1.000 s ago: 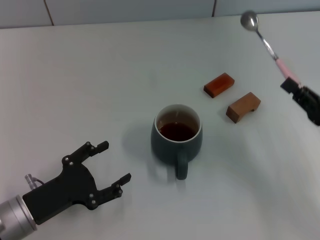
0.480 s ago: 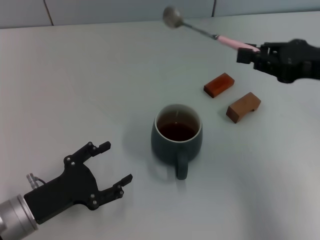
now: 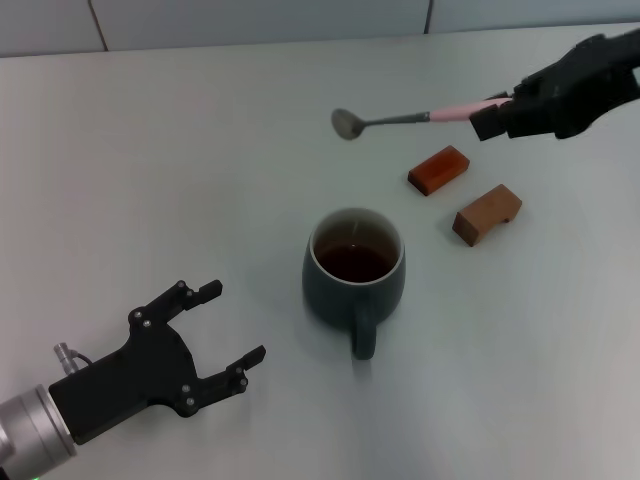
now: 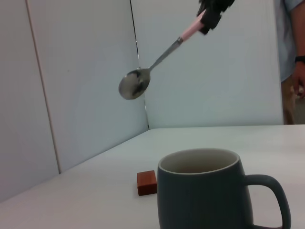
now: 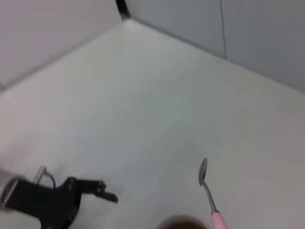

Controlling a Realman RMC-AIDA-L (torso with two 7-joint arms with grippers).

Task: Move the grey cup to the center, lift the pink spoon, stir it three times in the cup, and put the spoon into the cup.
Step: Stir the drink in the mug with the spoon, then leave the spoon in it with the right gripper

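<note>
The grey cup (image 3: pixel 354 275) stands mid-table with dark liquid inside and its handle toward the front; it also shows in the left wrist view (image 4: pixel 200 195). My right gripper (image 3: pixel 490 115) is shut on the pink handle end of the pink spoon (image 3: pixel 400 118) and holds it in the air. The spoon's silver bowl points left and hangs above the table beyond the cup. The spoon also shows in the left wrist view (image 4: pixel 143 78) and the right wrist view (image 5: pixel 207 183). My left gripper (image 3: pixel 230 322) is open and empty, low at the front left of the cup.
Two small brown blocks lie right of the cup: an orange-brown one (image 3: pixel 438 169) and a tan one (image 3: pixel 487 214). A pale wall runs along the table's back edge. A person stands at the edge of the left wrist view (image 4: pixel 291 57).
My right gripper has swung the spoon from the far right toward the middle and raised it, so its bowl now points left behind the cup. The left arm has barely moved.
</note>
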